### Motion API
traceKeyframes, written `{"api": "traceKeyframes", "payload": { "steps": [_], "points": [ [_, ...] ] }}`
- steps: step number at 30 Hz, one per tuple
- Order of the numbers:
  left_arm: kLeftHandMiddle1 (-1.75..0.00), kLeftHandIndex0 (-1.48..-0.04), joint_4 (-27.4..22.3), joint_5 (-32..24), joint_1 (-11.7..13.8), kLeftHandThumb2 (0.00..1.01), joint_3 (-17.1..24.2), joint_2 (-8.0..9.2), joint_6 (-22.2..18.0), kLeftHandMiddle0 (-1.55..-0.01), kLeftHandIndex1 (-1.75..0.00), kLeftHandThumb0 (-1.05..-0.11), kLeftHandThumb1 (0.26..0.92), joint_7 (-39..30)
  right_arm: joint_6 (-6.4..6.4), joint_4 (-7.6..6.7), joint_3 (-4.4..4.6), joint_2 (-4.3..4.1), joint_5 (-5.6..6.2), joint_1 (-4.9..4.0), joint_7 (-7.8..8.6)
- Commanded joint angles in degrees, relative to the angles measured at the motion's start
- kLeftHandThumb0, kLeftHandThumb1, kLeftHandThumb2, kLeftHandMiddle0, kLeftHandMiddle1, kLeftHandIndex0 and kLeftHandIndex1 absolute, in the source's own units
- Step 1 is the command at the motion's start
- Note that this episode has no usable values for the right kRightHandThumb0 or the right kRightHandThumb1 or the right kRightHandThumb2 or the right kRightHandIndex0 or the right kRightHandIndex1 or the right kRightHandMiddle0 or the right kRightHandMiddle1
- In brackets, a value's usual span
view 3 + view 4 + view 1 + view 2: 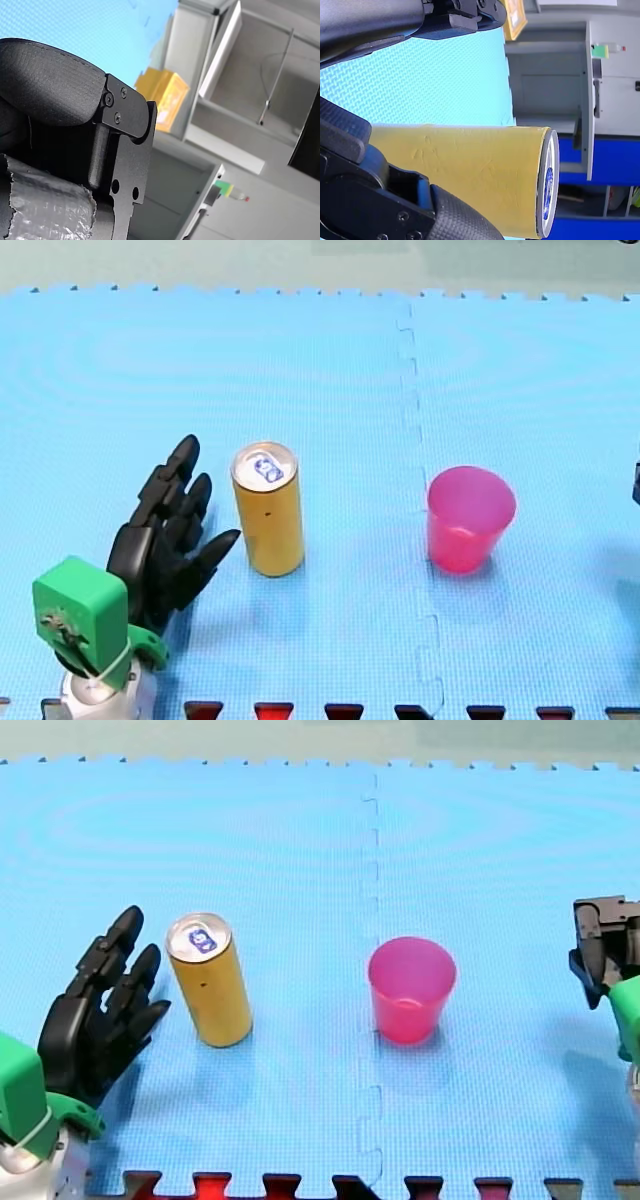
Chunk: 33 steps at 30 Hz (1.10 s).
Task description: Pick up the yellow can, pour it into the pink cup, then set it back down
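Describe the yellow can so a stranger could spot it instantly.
On the blue foam mat, look left of the centre seam, beside the robot's left hand. The yellow can stands upright there, tall and slim with a silver top, unlike the shorter pink cup right of the seam.

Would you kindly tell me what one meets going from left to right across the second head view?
In order: left robot hand beside the can, yellow can, pink cup, right robot hand at the right edge.
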Motion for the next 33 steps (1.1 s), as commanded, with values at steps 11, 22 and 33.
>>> {"api": "traceKeyframes", "payload": {
  "steps": [11, 22, 33],
  "points": [
    [0.00, -0.20, -0.53, 0.20, -0.07, 0.00, 0.00, 0.32, 0.87, -0.16, 0.00, -1.048, 0.759, 0.00, -0.08, -0.08, -0.15, -0.13, 0.25, 0.04, -0.03],
    [-0.01, -0.20, 0.49, 2.77, -0.45, 0.01, -1.54, 1.56, 0.59, -0.17, 0.00, -1.048, 0.769, 0.72, -0.16, 0.00, -0.23, -0.22, 0.39, 0.03, 0.38],
    [-0.01, -0.19, 2.12, 5.06, -1.04, 0.01, -3.32, 2.82, 0.33, -0.17, 0.00, -1.048, 0.788, -0.75, -0.28, -0.06, -0.57, -0.49, 0.79, 0.14, 0.96]
  ]
}}
